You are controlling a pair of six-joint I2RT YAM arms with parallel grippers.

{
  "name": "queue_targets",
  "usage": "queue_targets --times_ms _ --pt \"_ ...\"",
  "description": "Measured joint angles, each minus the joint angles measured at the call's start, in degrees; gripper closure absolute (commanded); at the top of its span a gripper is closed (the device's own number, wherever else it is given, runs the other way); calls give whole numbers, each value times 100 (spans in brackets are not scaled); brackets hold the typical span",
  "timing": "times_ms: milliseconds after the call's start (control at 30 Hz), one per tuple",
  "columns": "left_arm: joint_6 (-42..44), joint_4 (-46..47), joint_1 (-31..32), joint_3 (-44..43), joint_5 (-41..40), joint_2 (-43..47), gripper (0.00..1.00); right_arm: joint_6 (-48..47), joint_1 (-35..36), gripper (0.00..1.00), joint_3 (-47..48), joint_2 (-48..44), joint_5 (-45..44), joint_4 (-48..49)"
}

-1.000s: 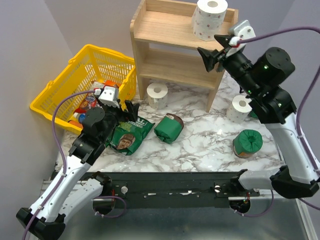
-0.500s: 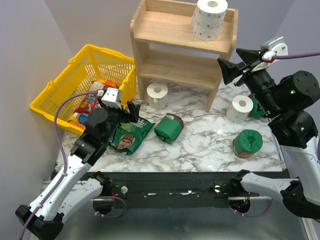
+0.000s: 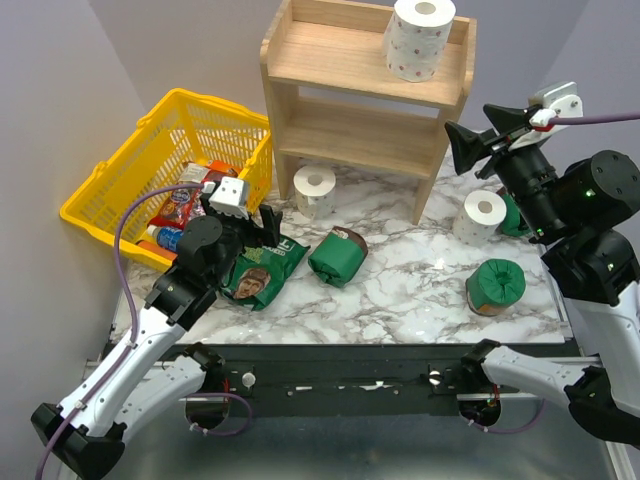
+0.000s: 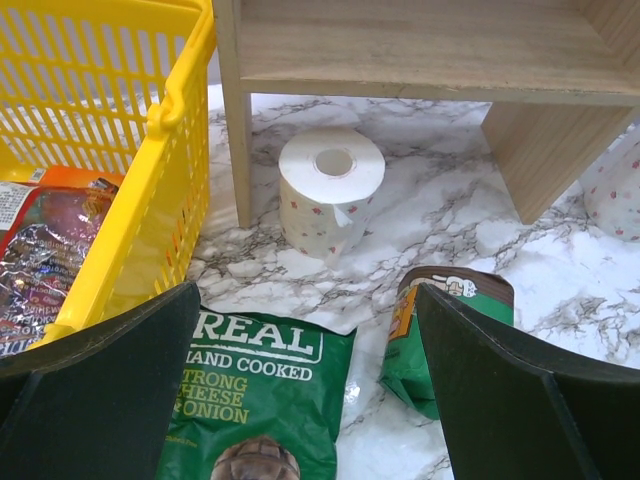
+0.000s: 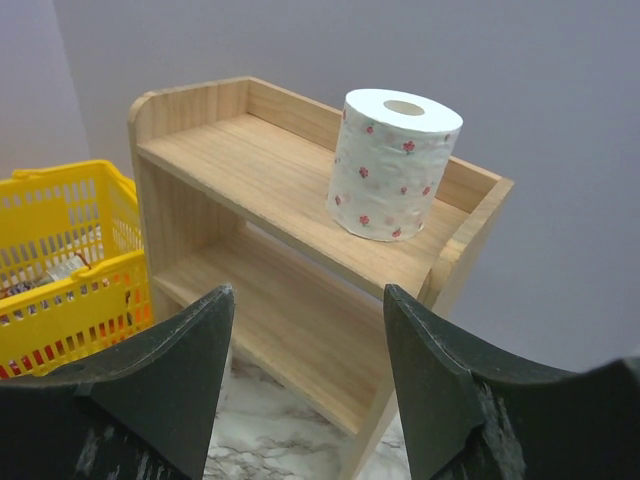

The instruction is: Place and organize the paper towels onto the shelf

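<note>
The wooden shelf [image 3: 350, 75] stands at the upper middle of the overhead view, on a marble table [image 3: 420, 260]. One paper towel roll [image 3: 420, 38] stands upright on the right end of the top tier, close to the back rail. A second roll [image 3: 315, 190] stands upright on the table just to the right of the shelf's left leg, which stands between the roll and the yellow basket [image 3: 130, 170] in the upper left. A third roll [image 3: 485, 213] stands upright on the table at the right of the frame, near the shelf's right side panel.

The left gripper [image 3: 264, 224] hangs left of centre, over the upper edge of a green chip bag [image 3: 262, 268] that lies flat beside the basket. Its jaws are spread wide and hold nothing. In its wrist view the second roll sits in the upper middle, ahead of the fingers [image 4: 110, 390] and apart from them.

The right gripper [image 3: 473, 135] is raised at the right of the frame, just off the shelf's right end and apart from it. Its jaws are also parted and empty. Its wrist view shows the top-tier roll in the upper middle, above the right finger's tip and well beyond it.

A green package [image 3: 338, 257] lies on its side at the centre of the table, and a round green bundle [image 3: 495, 285] sits at the lower right. The basket holds bright snack packets.
</note>
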State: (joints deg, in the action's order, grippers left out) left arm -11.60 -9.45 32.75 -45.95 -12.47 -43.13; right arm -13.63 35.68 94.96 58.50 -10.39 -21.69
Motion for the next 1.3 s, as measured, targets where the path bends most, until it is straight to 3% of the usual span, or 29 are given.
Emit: queue_targets --times_ms 767,967,1133,1200,1300 --pt "90 -4 0 0 -87 142 1 -411 -39 28 905 654 -1475 -518" --pt "90 -13 0 0 -87 166 1 -673 -623 28 1447 1193 -1596 -605" --pt "83 -15 0 0 -83 306 1 -365 -1257 28 2116 1768 -1729 -1392" --pt "81 -15 0 -7 -79 358 1 -61 -1567 28 1768 1722 -1746 -1657" --pt "61 -22 0 -39 -44 380 1 472 -2168 30 442 1239 -1582 -1921"
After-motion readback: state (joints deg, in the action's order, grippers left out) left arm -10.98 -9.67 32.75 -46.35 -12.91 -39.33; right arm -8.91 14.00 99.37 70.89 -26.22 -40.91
